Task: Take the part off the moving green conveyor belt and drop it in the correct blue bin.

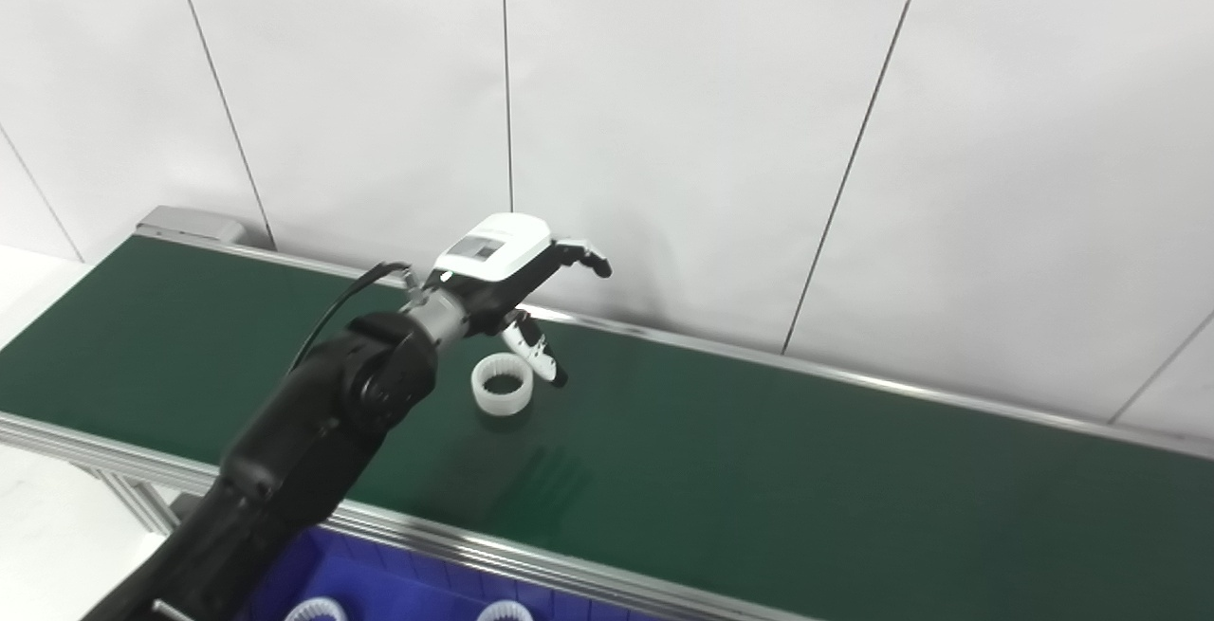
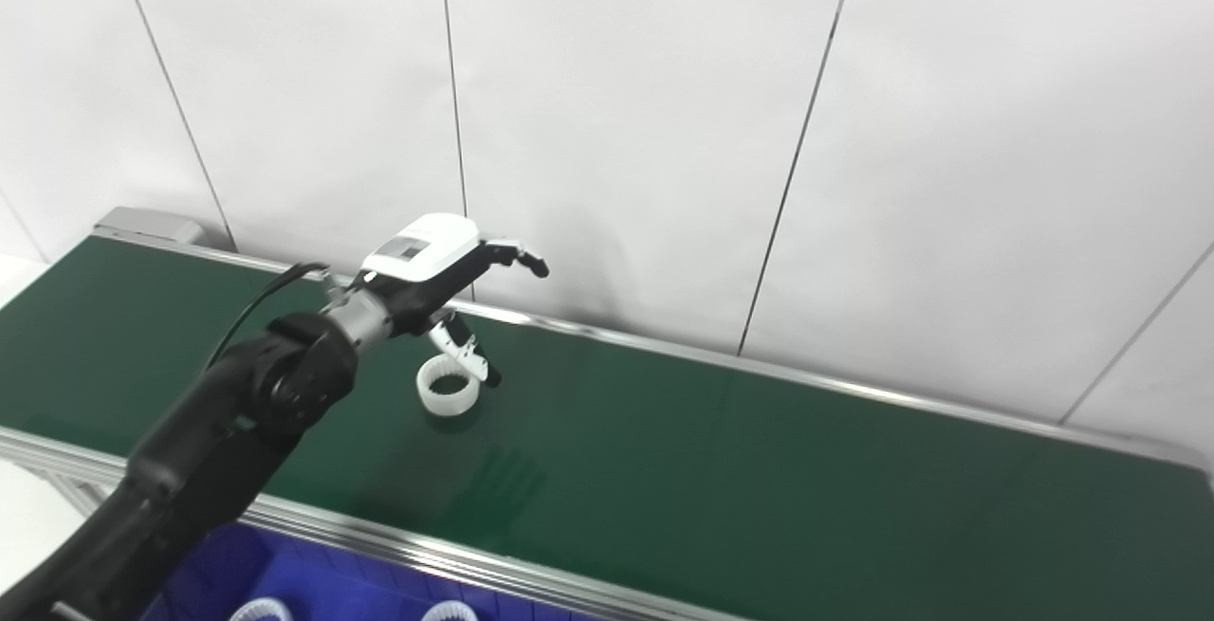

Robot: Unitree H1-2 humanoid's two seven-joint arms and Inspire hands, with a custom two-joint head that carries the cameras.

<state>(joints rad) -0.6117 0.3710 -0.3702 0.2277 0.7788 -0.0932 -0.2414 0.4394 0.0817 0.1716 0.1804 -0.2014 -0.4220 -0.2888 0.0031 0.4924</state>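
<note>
A white toothed ring part (image 1: 502,383) lies flat on the green conveyor belt (image 1: 759,450); it also shows in the right eye view (image 2: 448,389). My left hand (image 1: 517,280) hovers above and just behind the ring, open, fingers spread toward the wall and the thumb pointing down beside the ring's right edge. It holds nothing. The same hand shows in the right eye view (image 2: 446,270). My right hand is not in view.
A blue bin (image 1: 398,593) sits below the belt's near rail at the bottom left, with white ring parts (image 1: 318,610) inside. A metal rail (image 1: 531,559) runs along the belt's front edge. A white panelled wall stands right behind the belt.
</note>
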